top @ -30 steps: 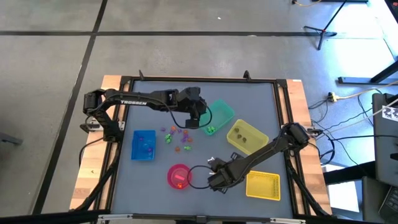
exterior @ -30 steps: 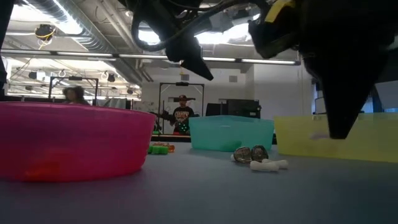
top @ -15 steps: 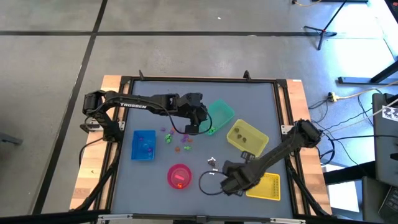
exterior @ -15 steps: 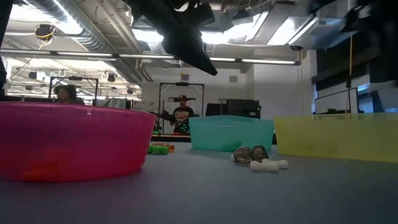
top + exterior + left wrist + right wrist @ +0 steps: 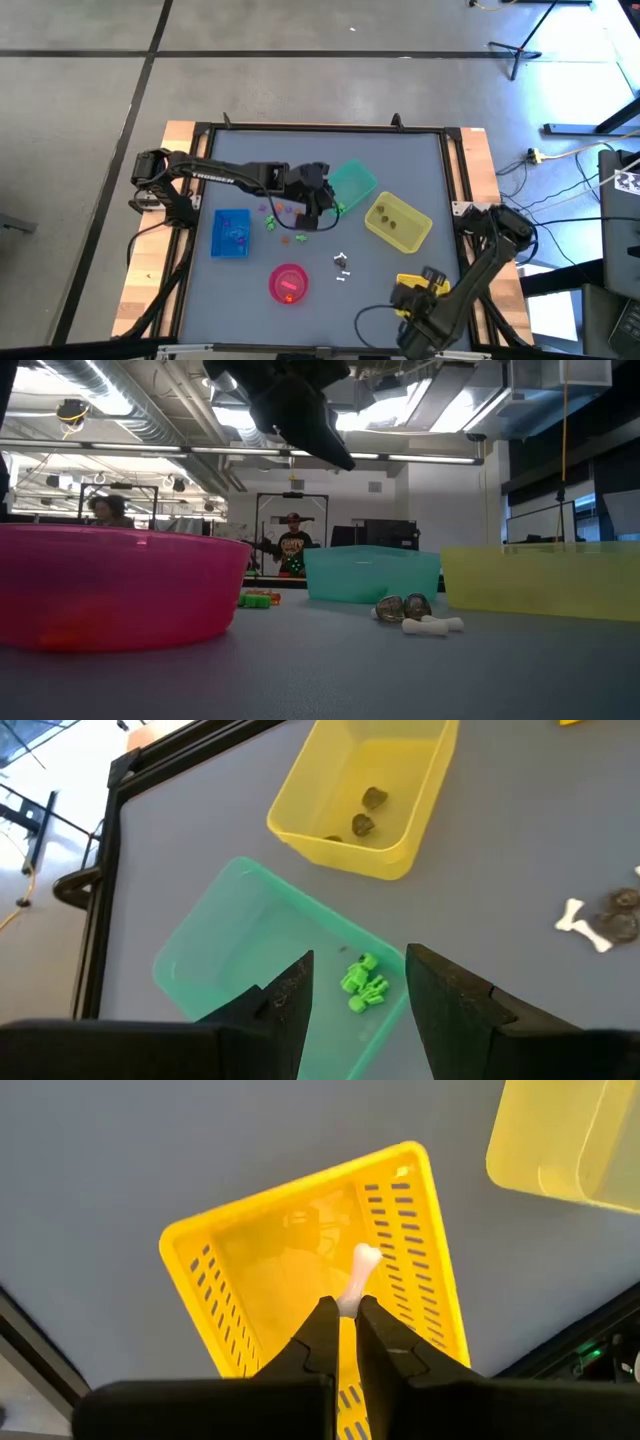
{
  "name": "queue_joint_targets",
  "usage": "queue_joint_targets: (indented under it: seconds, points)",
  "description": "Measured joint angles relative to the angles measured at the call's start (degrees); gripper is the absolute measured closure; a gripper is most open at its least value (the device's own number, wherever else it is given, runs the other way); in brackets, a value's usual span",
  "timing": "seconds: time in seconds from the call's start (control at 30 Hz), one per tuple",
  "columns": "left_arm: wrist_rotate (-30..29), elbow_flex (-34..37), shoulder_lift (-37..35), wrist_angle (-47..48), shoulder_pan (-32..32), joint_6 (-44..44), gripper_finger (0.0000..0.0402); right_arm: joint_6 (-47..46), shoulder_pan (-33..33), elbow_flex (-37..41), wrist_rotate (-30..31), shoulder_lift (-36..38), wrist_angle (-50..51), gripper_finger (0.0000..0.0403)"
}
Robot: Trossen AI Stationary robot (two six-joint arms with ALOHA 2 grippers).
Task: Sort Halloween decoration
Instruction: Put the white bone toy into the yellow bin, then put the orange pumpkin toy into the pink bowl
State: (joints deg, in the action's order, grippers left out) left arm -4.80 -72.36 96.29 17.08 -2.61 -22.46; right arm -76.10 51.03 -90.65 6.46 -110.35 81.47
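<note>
My left gripper (image 5: 358,995) (image 5: 322,205) hangs open over the table beside the teal bin (image 5: 250,950). A cluster of green trinkets (image 5: 362,985) shows between its fingers, by the bin's near wall. My right gripper (image 5: 345,1315) (image 5: 410,298) is shut on a white bone trinket (image 5: 358,1275) above the yellow slotted basket (image 5: 300,1250). Another white bone (image 5: 432,624) and dark grey trinkets (image 5: 400,606) lie on the mat (image 5: 343,265). Purple and orange trinkets (image 5: 283,218) lie scattered under my left arm. My right gripper pinches the white bone by one end (image 5: 349,1302) between its two fingertips, coming from above. The bone's other, knobbed end (image 5: 366,1257) sticks out past the fingers. The bone is lifted clear, over the inside of the yellow basket.
A yellow bin (image 5: 397,222) with dark grey trinkets stands right of the teal bin (image 5: 353,182). A blue bin (image 5: 232,233) with small pieces is at the left, a pink bowl (image 5: 288,282) near the front edge. People show in the room beyond the table (image 5: 292,545).
My right gripper has risen out of the low view and swung from beside the pink bowl toward the table's near right corner, carrying the white bone over the yellow basket. My left gripper has moved toward the near edge, from the teal bin's left side to the green trinkets.
</note>
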Motion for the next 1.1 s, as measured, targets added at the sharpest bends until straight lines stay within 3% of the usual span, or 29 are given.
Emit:
queue_joint_targets:
  seconds: [0.33, 0.73, 0.93, 1.1]
  points:
    - [0.02, 0.00, 0.00, 0.00, 2.61, 1.50, 0.0256, -1.44, 1.46, 0.00, 0.06, -0.13, 0.04, 0.0378]
    - [0.04, -0.02, 0.00, 0.04, 3.72, 7.10, 0.0256, -1.52, 1.46, 0.00, 0.04, -0.13, 0.41, 0.0267]
    - [0.07, -0.02, 0.00, 1.92, 3.74, 10.41, 0.0256, -1.59, 1.46, 0.00, 0.16, -0.13, -0.13, 0.0250]
    - [1.23, -0.01, 0.00, 9.00, 3.85, 15.08, 0.0256, -1.68, 1.46, -0.02, 4.31, -0.13, -2.92, 0.0249]
